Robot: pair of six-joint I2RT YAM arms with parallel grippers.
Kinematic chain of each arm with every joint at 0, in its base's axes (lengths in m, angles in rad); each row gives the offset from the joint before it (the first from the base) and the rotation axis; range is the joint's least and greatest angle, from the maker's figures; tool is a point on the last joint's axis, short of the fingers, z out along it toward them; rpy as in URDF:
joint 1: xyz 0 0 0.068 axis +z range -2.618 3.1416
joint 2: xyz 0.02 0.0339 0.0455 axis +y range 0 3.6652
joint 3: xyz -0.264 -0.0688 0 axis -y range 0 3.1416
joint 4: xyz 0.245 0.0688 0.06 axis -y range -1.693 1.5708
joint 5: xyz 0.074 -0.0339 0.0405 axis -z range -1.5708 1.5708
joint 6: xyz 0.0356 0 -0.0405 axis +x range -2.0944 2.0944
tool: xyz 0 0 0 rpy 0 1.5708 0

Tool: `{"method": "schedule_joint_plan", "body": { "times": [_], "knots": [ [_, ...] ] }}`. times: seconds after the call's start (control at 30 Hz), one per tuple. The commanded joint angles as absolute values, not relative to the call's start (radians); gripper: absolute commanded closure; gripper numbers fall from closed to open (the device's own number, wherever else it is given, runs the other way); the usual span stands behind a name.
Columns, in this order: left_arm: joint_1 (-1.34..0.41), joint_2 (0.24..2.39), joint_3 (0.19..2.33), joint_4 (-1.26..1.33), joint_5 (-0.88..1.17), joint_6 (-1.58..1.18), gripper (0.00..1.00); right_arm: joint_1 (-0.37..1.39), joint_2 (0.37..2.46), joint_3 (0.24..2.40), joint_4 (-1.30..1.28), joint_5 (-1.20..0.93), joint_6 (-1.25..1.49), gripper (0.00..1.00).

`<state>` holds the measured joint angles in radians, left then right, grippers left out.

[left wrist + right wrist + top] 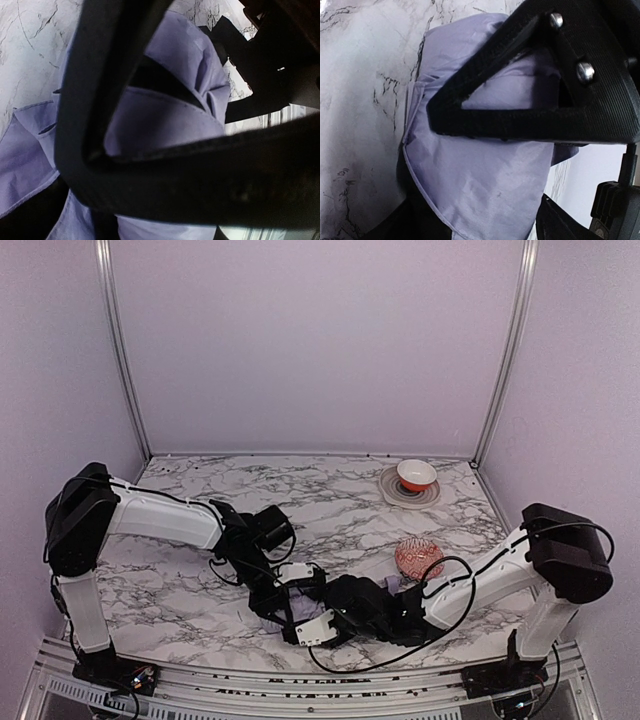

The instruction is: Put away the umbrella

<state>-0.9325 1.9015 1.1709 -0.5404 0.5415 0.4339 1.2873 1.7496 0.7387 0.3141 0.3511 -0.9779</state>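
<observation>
The umbrella (300,607) lies collapsed near the front middle of the marble table, its pale lavender fabric bunched between the two arms. My left gripper (283,592) reaches in from the left and is closed on the fabric. In the left wrist view a black finger (200,175) crosses right over the lavender folds (165,125). My right gripper (330,618) comes in from the right and is still closing on the same bundle. Its upper finger (520,122) presses on the fabric (490,175). The shaft and handle are hidden.
A red patterned bowl (418,558) stands just right of the grippers, close to the right forearm. A small orange and white bowl (416,475) sits on a grey plate (395,495) at the back right. Lavender walls enclose the table.
</observation>
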Motion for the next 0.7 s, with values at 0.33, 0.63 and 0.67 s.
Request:
{"method": "schedule_joint_plan", "body": {
  "times": [0.33, 0.63, 0.67],
  "knots": [
    [-0.958, 1.923, 1.108, -0.697, 0.49, 0.453, 0.5, 1.256, 1.838, 0.822, 0.137, 0.429, -0.93, 0.7],
    [-0.918, 1.57, 0.918, -0.269, 0.133, 0.338, 0.01, 1.248, 1.838, 0.859, -0.089, 0.267, -0.717, 0.75],
    [-0.919, 1.507, 0.88, -0.218, 0.126, 0.345, 0.01, 1.244, 1.844, 0.867, -0.115, 0.244, -0.691, 0.76]
  ]
}}
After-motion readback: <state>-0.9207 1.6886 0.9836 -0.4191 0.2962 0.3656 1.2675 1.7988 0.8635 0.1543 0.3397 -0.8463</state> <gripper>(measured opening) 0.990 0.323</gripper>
